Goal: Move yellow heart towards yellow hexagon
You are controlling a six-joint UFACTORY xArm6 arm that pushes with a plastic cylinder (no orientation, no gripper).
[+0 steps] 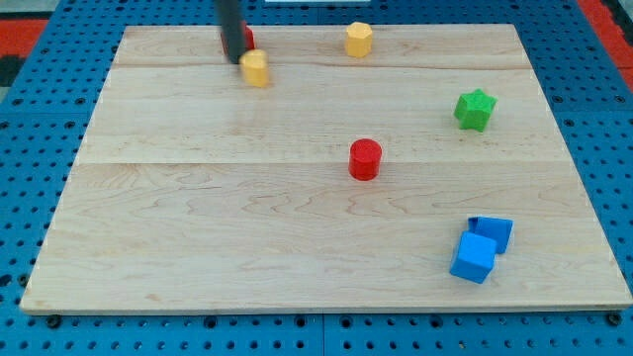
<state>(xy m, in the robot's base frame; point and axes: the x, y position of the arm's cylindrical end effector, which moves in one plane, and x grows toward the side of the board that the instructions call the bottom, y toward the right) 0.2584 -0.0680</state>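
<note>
The yellow heart [256,68] lies near the view's top, left of centre, and looks slightly blurred. The yellow hexagon [358,40] sits at the view's top, to the right of the heart and a little higher. My tip [237,59] is at the heart's upper left side, touching or almost touching it. The dark rod rises from there out of the view's top edge.
A red block [247,39] shows partly behind the rod. A red cylinder [365,159] stands near the board's centre. A green star [475,109] is at the right. Two blue blocks [474,257] [494,231] sit together at the bottom right. The wooden board [198,218] lies on blue pegboard.
</note>
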